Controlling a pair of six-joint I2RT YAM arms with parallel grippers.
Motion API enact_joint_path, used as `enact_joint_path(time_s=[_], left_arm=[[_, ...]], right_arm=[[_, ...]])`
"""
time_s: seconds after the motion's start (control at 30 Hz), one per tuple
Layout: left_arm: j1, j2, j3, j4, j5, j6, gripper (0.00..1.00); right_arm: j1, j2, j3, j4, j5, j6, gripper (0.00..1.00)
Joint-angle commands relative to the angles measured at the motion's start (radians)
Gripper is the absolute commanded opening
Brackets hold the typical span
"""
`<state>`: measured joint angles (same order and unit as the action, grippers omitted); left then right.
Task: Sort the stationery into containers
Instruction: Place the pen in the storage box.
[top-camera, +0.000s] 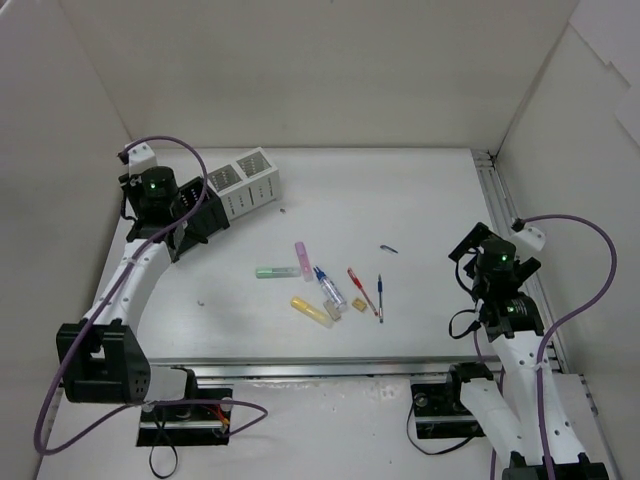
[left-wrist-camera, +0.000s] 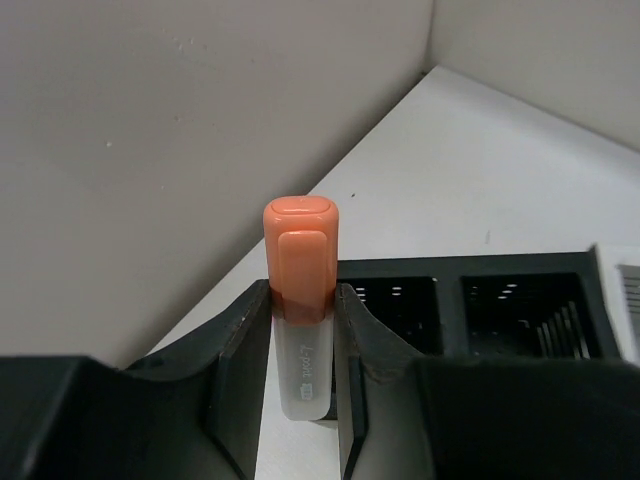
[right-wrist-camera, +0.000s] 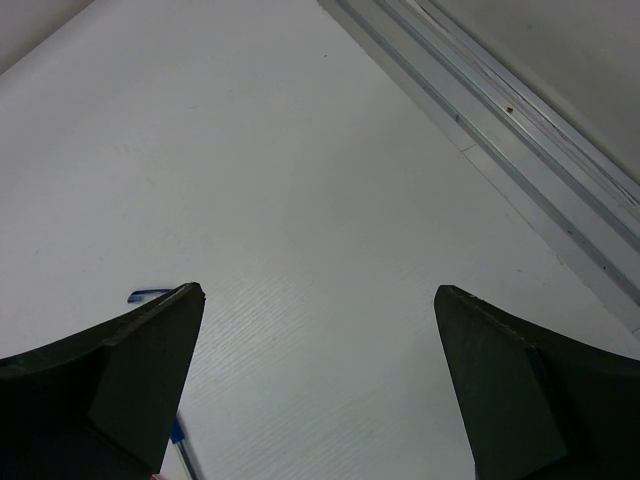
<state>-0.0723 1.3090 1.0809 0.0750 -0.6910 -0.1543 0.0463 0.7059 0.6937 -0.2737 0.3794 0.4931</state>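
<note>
Orange highlighter (left-wrist-camera: 300, 250) in left hand (left-wrist-camera: 300, 297) by black organiser (left-wrist-camera: 450, 312), white organiser (top-camera: 248, 186) alongside

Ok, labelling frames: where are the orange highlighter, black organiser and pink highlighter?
Stubby orange highlighter (left-wrist-camera: 300, 250), left wrist view, on its cap.
Black divided organiser (left-wrist-camera: 450, 315), left wrist view, wall between compartments.
Stubby pink highlighter (top-camera: 303, 259), top view, mid-body.
</note>
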Motion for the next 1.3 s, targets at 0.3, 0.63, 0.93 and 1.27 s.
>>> enact_joint_path(time_s=[0.3, 0.63, 0.93, 1.27], left_arm=[[0.095, 0.165, 0.028, 0.16, 0.087, -0.128, 0.0], [0.105, 0.19, -0.012, 0.235, 0.062, -0.195, 0.0], [0.105, 0.164, -0.026, 0.131, 0.068, -0.294, 0.44], [0.04, -0.013, 0.093, -0.43, 0.231, -0.565, 1.0]], right_arm=[[-0.002, 0.018, 0.003, 0.044, 0.059, -0.011, 0.98], [-0.002, 0.004, -0.005, 0.045, 0.053, -0.01, 0.98], [0.0, -0.005, -0.005, 0.045, 0.052, -0.01, 0.98], [0.0, -0.017, -0.014, 0.047, 0.041, -0.004, 0.98]])
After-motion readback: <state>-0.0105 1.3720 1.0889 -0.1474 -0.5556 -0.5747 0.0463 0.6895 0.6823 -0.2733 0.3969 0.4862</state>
